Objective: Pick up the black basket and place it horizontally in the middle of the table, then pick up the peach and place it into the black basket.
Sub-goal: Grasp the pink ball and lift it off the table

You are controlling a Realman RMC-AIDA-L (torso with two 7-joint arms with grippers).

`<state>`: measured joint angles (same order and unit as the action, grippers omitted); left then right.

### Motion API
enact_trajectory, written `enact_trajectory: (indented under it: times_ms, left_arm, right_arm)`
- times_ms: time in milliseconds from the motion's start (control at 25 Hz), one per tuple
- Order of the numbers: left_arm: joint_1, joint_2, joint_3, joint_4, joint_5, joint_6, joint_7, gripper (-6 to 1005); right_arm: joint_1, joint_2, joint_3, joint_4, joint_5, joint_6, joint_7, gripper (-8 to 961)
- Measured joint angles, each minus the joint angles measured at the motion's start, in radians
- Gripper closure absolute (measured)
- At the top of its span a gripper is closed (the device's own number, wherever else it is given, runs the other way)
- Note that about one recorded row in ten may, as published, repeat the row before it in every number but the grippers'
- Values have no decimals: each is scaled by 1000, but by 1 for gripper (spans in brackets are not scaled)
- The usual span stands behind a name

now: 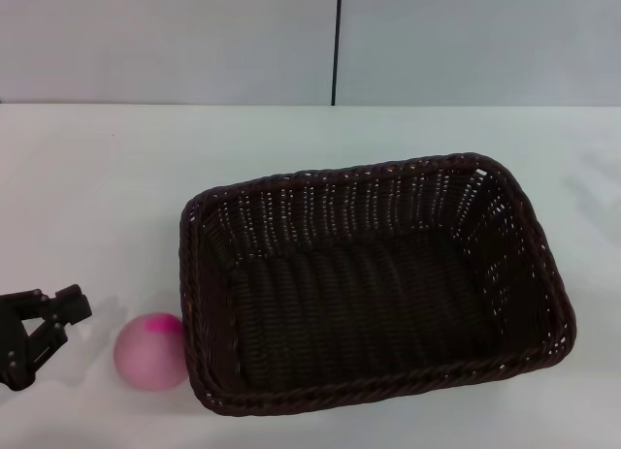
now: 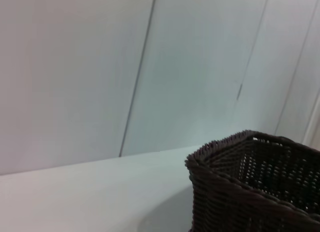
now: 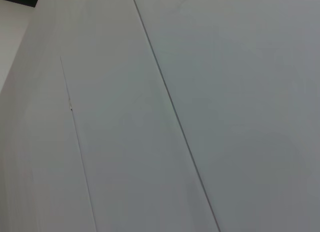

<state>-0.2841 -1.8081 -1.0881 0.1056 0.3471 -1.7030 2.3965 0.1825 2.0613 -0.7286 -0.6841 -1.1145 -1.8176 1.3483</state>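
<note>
Black basket [image 1: 374, 284]: dark woven wicker, lying lengthwise mid-table, empty, apparently already placed.
Peach [image 1: 150, 350]: pale pink ball, magenta tip, on the table [image 1: 97, 197] touching the basket's left wall.
Left gripper [image 1: 39, 335]: just left of the peach, fingers closed.
Right gripper: out of sight.

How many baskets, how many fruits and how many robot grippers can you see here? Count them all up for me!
Baskets: 1, the black basket on the table.
Fruits: 1, the peach, just left of the basket.
Grippers: 1, the left gripper, closed, left of the peach.
Total: 3.
</note>
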Motion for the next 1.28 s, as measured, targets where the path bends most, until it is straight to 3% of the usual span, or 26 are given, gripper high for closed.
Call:
enact_trajectory:
  times_ms: [160, 560, 760, 1120, 1280]
  left_arm:
    - [8, -2, 12, -4, -8, -10, 2, 939]
    - [18, -3, 64, 9, -3, -44, 15, 533]
    - [9, -39, 70, 10, -3, -10, 86, 379]
    - [0, -83, 75, 9, -4, 61, 146, 155]
    - [-4, -95, 77, 9, -4, 108, 190, 171]
  right_arm:
    - [-1, -1, 0, 0, -1, 0, 0, 395]
    - [-5, 0, 0, 0, -1, -2, 0, 395]
    - [1, 3, 0, 0, -1, -2, -1, 395]
    - [5, 3, 0, 0, -1, 3, -2, 395]
    - [5, 3, 0, 0, -1, 8, -2, 395]
